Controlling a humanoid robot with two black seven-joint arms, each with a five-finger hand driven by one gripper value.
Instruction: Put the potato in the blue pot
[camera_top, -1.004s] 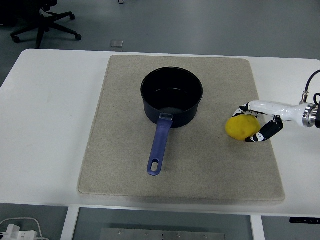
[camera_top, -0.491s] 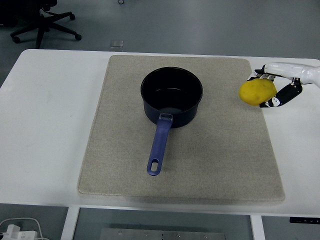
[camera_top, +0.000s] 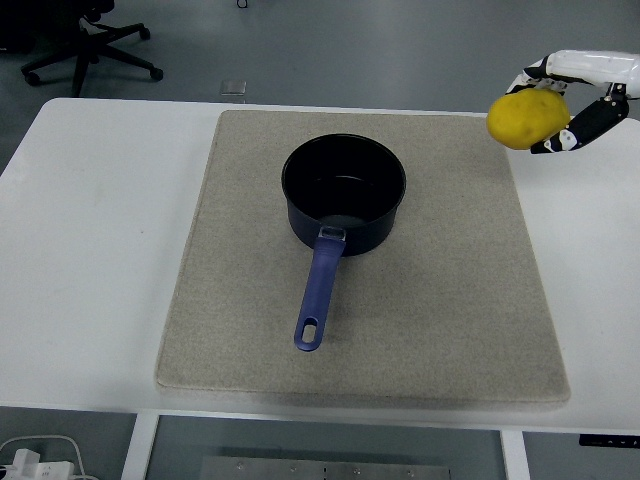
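A dark blue pot (camera_top: 344, 193) with a long blue handle (camera_top: 319, 292) stands on the beige mat (camera_top: 420, 320), its handle pointing toward the near edge. The pot looks empty. My right hand (camera_top: 561, 105) comes in from the upper right edge and is shut on the yellow potato (camera_top: 526, 118). It holds the potato in the air, above the mat's far right corner and to the right of the pot. The left arm is out of view.
The mat lies on a white table (camera_top: 90, 250). An office chair (camera_top: 85, 45) stands on the floor beyond the table's far left. A small plate lies on the floor beyond the table's far edge.
My right hand has lifted the potato off the mat's right side and carried it up and toward the far right. The pot has not moved.
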